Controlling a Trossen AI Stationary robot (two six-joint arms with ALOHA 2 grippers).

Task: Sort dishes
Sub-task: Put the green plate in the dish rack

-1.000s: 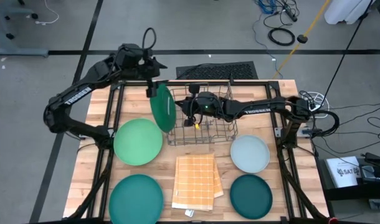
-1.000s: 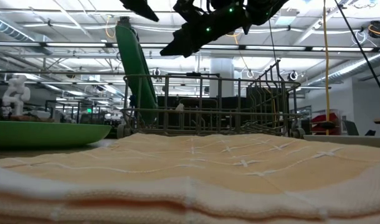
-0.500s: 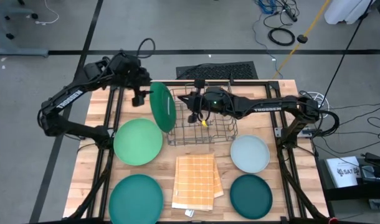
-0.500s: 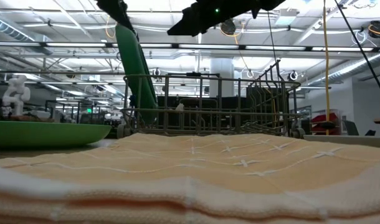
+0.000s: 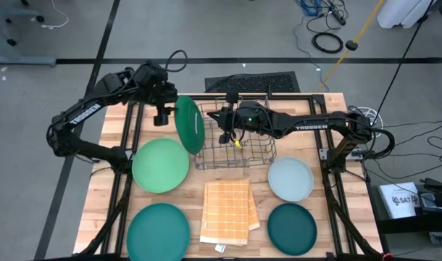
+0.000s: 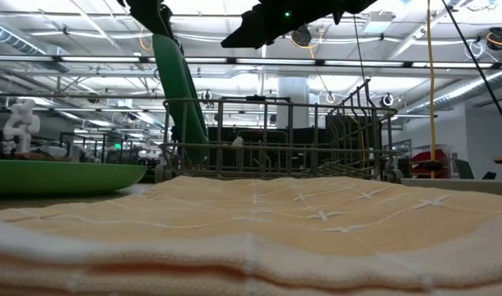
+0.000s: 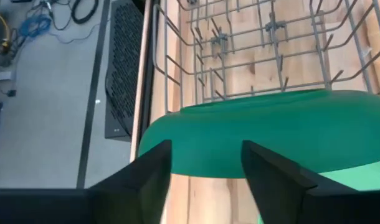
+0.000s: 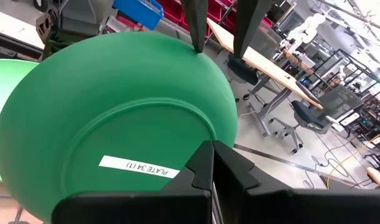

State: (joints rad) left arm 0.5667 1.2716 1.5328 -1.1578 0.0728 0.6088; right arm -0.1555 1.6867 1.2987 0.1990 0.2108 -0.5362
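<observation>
Mid green plate [image 5: 190, 124] stands on edge at the left end of the grey wire rack [image 5: 235, 138], leaning against the rack's end wall. It is the only dish in the rack so far.

Left tool [image 5: 161, 110] sits just beside that plate's upper rim, on the side away from the rack. In its wrist view the two fingers [image 7: 149, 174] stand apart with the plate's rim past the gap between them; not closed on it, nothing gripped.

Right tool [image 5: 224, 132] hangs over the rack interior, fingers pressed together, empty. Its wrist view looks straight at the plate's underside with the white label [image 8: 139, 166].

Four plates lie flat on the table [image 5: 330, 101]:
- light green plate [image 5: 161, 165], beside the rack's left end
- teal plate [image 5: 158, 230], near-left corner
- pale blue-grey plate [image 5: 290, 179], right of the rack
- dark teal plate [image 5: 292, 228], near-right

Checked cloth [image 5: 227, 211] lies between the two plate pairs, unused.

Judgement: one of five racked, four to go. The placed plate looks settled and self-supporting; next pick is likely the light green one, nearest the left arm.
</observation>
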